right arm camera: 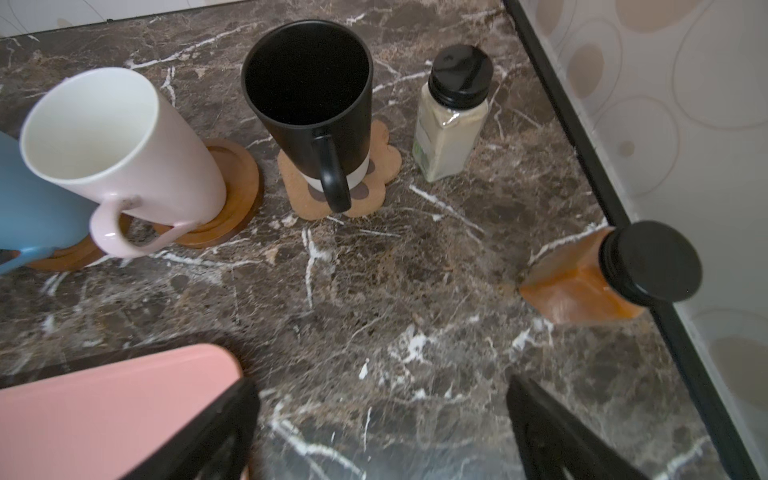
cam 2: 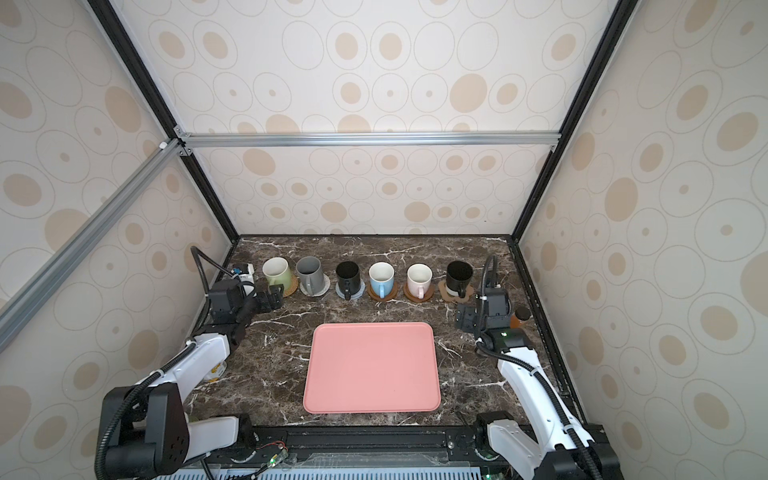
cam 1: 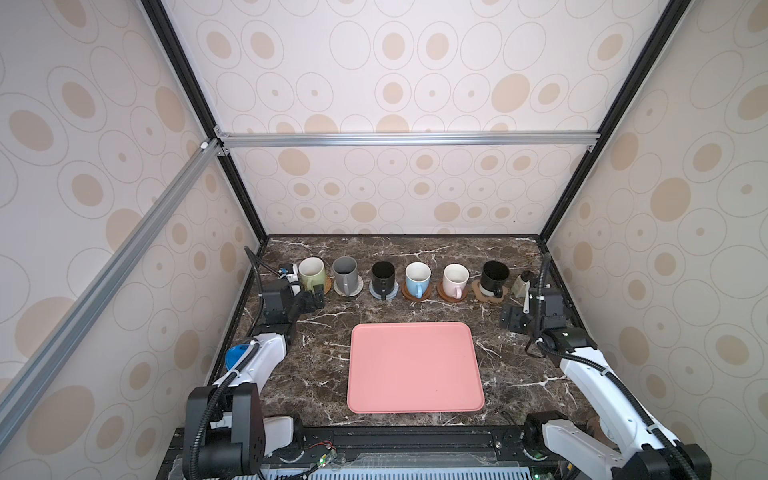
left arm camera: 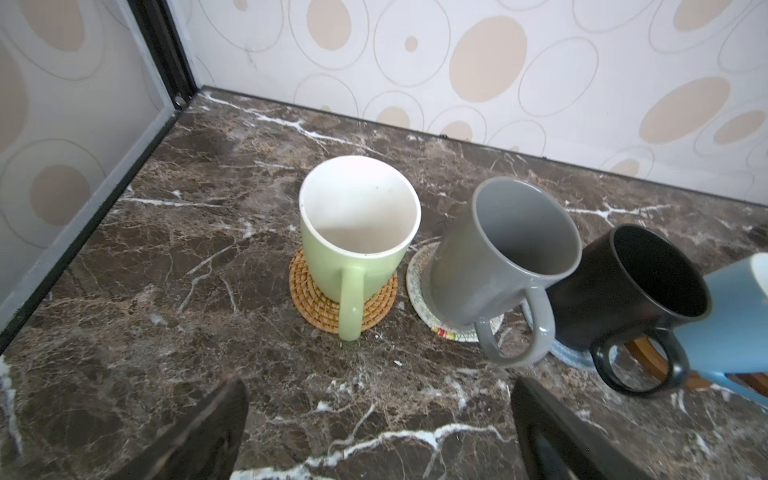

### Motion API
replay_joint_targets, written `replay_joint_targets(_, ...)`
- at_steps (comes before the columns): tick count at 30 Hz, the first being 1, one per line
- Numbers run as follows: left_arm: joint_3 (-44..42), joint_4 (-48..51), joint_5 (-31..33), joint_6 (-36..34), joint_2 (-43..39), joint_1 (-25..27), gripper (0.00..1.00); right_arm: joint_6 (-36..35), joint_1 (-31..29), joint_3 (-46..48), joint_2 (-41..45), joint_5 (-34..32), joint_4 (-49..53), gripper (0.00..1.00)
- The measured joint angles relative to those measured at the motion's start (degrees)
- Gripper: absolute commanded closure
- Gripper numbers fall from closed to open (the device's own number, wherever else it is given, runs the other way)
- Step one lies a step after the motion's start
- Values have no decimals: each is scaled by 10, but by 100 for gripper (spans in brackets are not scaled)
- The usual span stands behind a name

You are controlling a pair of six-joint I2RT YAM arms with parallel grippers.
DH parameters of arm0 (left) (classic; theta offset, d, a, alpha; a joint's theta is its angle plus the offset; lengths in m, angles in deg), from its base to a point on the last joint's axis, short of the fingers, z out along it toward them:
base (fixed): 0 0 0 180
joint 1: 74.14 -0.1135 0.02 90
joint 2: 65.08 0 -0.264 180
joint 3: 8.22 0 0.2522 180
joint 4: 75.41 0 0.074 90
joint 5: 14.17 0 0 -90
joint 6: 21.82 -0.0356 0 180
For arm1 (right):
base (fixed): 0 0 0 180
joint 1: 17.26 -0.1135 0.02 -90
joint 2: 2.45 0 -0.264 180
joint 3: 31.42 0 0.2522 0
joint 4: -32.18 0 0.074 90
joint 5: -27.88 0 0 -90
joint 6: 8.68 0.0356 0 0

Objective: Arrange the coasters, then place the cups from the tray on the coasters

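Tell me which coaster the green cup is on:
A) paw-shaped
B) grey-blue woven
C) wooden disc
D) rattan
D: in the left wrist view the green cup stands upright on the rattan coaster, whose coiled tan rim shows around the cup's base.

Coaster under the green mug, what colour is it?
The coaster is tan woven rattan, clearest in the left wrist view.
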Motion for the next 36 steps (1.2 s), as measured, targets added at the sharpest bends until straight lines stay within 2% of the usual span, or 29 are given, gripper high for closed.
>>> replay_joint_targets(4,-93,-109,32,7,-7,0,0,-27,0,91,-10,-27,-131,1)
replay_joint_targets(7,-128,-150,63,4,-2,4,0,-39,0,130,-40,-38,-208,1)
replay_joint_targets(16,-173,-334,117,-9,75,12,0,-61,7,145,-145,-50,-367,2)
replay_joint_targets(25,-161,-421,132,-48,134,14,0,-58,43,137,-196,-50,-469,2)
replay_joint_targets(31,-162,-474,133,-84,174,34,0,-57,44,125,-220,-48,-493,2)
replay_joint_targets(36,-196,-547,133,-95,189,39,0,-56,44,125,-220,-47,-506,2)
